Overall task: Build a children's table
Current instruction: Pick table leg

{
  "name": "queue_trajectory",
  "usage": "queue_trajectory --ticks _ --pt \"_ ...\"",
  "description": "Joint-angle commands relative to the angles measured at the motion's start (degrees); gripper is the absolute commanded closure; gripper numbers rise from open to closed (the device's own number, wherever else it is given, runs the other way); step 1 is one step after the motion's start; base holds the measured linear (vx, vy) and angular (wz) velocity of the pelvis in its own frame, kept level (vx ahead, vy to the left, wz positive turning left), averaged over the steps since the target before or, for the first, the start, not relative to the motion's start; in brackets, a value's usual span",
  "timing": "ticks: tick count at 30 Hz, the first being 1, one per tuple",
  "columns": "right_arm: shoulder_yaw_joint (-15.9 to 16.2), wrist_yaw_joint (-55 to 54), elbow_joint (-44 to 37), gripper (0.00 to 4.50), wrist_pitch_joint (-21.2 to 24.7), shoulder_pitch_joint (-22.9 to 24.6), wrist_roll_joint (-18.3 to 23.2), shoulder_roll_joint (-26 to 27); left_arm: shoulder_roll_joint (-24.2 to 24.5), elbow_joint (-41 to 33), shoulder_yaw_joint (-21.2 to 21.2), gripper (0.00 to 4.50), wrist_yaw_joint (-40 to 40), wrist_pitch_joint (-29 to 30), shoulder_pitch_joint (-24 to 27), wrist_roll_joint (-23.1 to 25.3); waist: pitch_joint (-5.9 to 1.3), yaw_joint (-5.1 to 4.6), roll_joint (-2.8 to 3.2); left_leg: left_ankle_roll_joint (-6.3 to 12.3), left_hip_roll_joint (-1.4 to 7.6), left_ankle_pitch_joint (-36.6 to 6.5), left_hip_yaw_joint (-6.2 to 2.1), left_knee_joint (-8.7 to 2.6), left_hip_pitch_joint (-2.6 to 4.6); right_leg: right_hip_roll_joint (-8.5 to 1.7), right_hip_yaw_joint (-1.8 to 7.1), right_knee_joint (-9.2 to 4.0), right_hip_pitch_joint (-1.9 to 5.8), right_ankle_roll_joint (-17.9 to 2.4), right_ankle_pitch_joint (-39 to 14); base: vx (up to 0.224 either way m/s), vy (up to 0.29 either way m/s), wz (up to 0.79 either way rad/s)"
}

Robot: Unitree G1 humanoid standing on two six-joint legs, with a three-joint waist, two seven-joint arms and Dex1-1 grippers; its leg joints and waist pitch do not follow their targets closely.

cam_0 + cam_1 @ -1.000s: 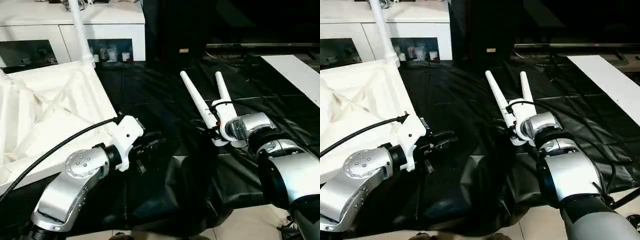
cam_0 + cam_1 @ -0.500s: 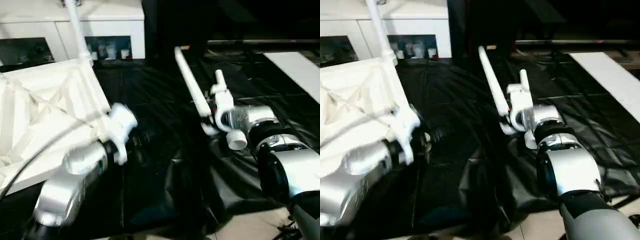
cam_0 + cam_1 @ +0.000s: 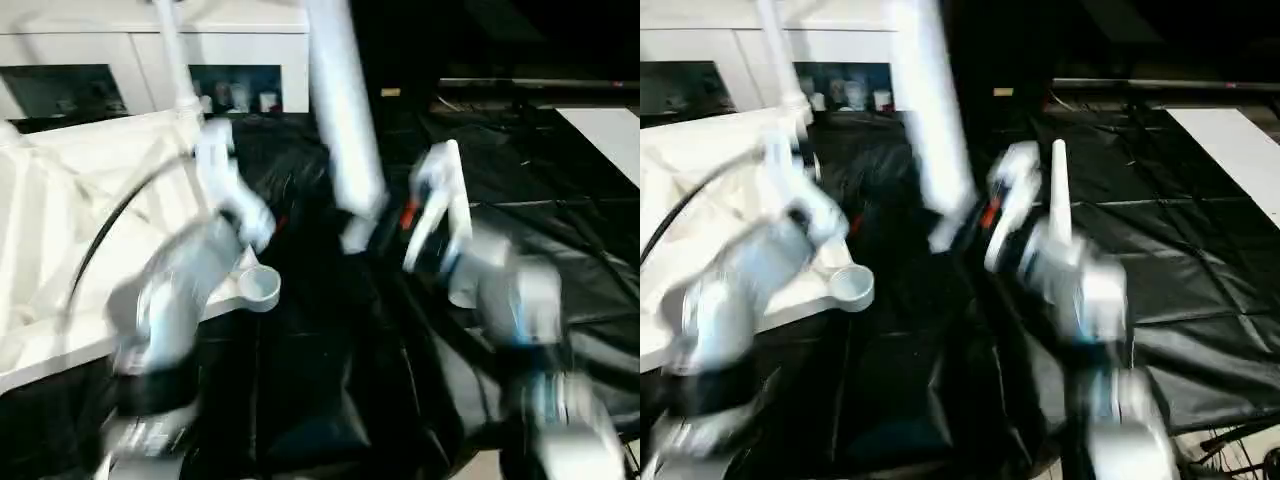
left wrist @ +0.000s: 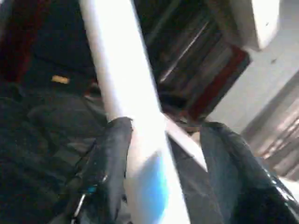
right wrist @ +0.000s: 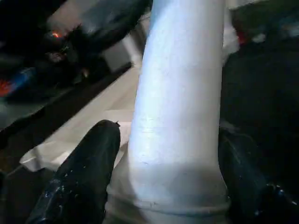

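Holding a white table leg [image 3: 345, 120] upright over the black-sheeted table [image 3: 560, 250], the right gripper [image 5: 163, 186] is clamping its thick ribbed end between two black fingers [image 5: 84, 177]. No writing can be read anywhere. The left gripper [image 4: 159, 172] is reaching in beside the same leg, one finger [image 4: 110, 163] touching it, the other standing apart; whether it is gripping cannot be told. The white tabletop [image 3: 60, 230] is lying underside up on the robot's left, its corner socket [image 3: 258, 288] just below the leg. Another leg [image 3: 175, 60] is standing in the far corner. Open black sheet is stretching away on the right.
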Motion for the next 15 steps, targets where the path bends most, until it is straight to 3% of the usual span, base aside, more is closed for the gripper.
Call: queue_trajectory --ticks 1,4,6,8,9,12,15 --pt "0.6 1.1 -5.1 1.83 1.2 0.5 2.1 -0.3 -0.1 1.5 0.9 1.60 1.0 1.2 -1.6 -1.2 -4.13 -0.07 0.25 -1.25 1.99 -16.8 -0.81 -5.10 1.73 -2.24 1.65 -5.15 2.68 -9.0 -18.4 0.000 0.000 0.00" --pt "2.7 1.0 -11.3 1.83 3.6 3.7 2.4 -0.6 -0.7 4.7 2.9 1.42 2.6 2.9 -5.7 -1.2 -4.09 0.11 0.62 -2.55 2.02 -18.2 -1.18 -5.24 2.01 -2.27 1.66 -5.67 2.19 -6.1 -21.6 0.000 0.000 0.00" --pt "3.2 0.3 -12.9 1.83 4.3 4.5 2.5 -0.9 -0.6 5.1 3.2 1.12 3.2 3.5 -6.3 -2.0 -4.05 -0.05 0.34 -2.72 1.95 -18.6 -1.41 -5.40 1.57 -2.46 1.49 -5.71 2.41 -5.7 -22.8 0.000 0.000 0.00" --pt "4.4 -0.3 -14.9 1.83 4.8 5.4 2.2 -2.0 -0.1 6.0 3.2 1.00 4.7 4.1 -6.8 -2.5 -4.02 0.09 0.57 -3.02 2.00 -18.6 -1.34 -5.36 1.82 -2.36 1.59 -5.89 1.99 -5.1 -23.0 0.000 0.000 0.00" --pt "4.8 -0.6 -15.4 1.83 4.9 5.7 2.1 -2.3 0.0 6.3 3.3 0.93 5.2 4.3 -6.9 -2.6 -4.10 0.13 0.46 -3.07 1.89 -18.3 -1.41 -5.38 1.63 -2.30 1.56 -5.78 2.26 -4.9 -22.7 0.000 0.000 0.00" --pt "5.2 -1.1 -16.0 1.83 4.8 5.8 1.5 -2.7 0.0 6.8 4.1 0.89 5.7 4.6 -6.9 -3.2 -4.31 0.02 0.48 -3.08 2.05 -17.7 -1.46 -5.42 1.60 -2.30 1.45 -5.67 2.17 -5.5 -21.1 0.000 0.000 0.00" --pt "5.1 -1.7 -15.8 1.83 4.8 5.7 0.9 -2.7 -0.6 6.8 6.1 1.20 6.9 5.5 -7.5 -4.6 -4.34 0.07 0.41 -2.96 2.11 -16.6 -1.36 -5.42 1.46 -2.36 1.55 -5.41 2.27 -7.0 -17.7 0.000 0.000 0.00"
